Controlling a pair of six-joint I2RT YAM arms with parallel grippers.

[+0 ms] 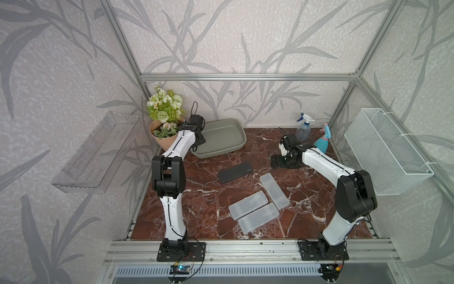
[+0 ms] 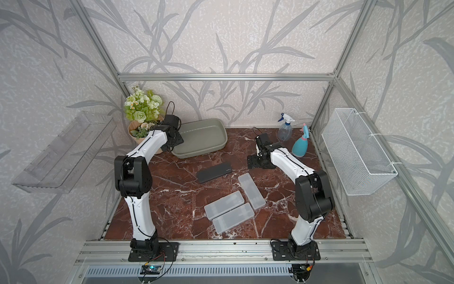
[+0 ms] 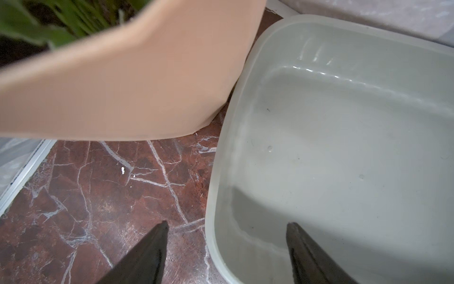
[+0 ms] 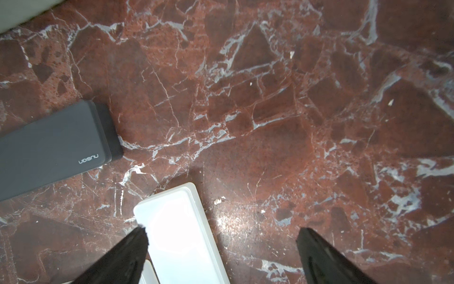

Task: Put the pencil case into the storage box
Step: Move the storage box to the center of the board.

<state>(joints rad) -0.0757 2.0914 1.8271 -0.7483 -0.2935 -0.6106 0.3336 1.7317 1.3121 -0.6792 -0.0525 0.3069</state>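
- My left gripper [image 3: 227, 227] hangs at the near left corner of the storage box [image 1: 221, 137]. Fingers spread wide, nothing between them but the box's rolled rim below.
- In the left wrist view one fingertip [image 3: 161, 230] sits over the marble tabletop [image 1: 196, 196], the other over the box's inner floor. I cannot tell whether either touches.
- The peach flower pot [image 3: 147, 86] stands just beside the box's left side, close behind that hand.
- My right gripper [image 4: 222, 233] hovers low over bare marble, fingers fully apart, holding nothing. One fingertip [image 4: 141, 236] overlaps a corner of the far frosted case [image 1: 274, 190] in the wrist view.
- The dark pencil case [image 1: 235, 172] lies flat on the tabletop, near the box's front edge but apart from it, between my two arms.
- The frosted pair [image 1: 247, 204] lies side by side, long edges touching, nearer my bases. The far frosted case lies at an angle just beside them.
- All four cases are on the marble, outside the box.
- Two spray bottles [image 1: 303, 130] stand at the back right corner.
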